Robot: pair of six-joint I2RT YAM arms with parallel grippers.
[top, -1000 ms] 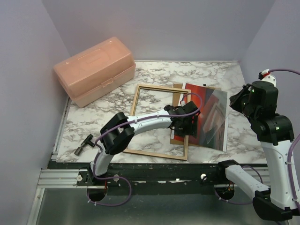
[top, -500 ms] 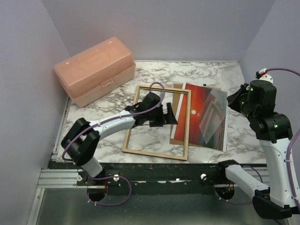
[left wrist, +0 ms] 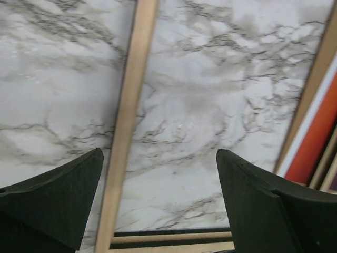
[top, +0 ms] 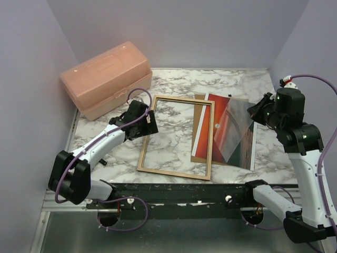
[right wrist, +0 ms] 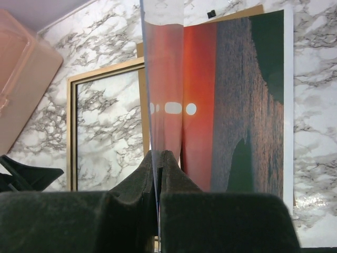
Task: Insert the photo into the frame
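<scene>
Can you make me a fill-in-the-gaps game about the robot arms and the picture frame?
1. The right gripper is pinching the edge of the ___.
2. The left gripper hovers over the frame with its jaws ___.
3. The frame lies on a table patterned like ___.

Missing words: clear sheet; open; marble.

We can read no text, label, brand, number or sign in any view. The photo (top: 224, 126) on the right carries only its red sunset picture. The frame (top: 175, 172) beside it shows plain light wood. The pink box (top: 105, 79) at the far left shows plain lid and sides, as far as we can tell.
</scene>
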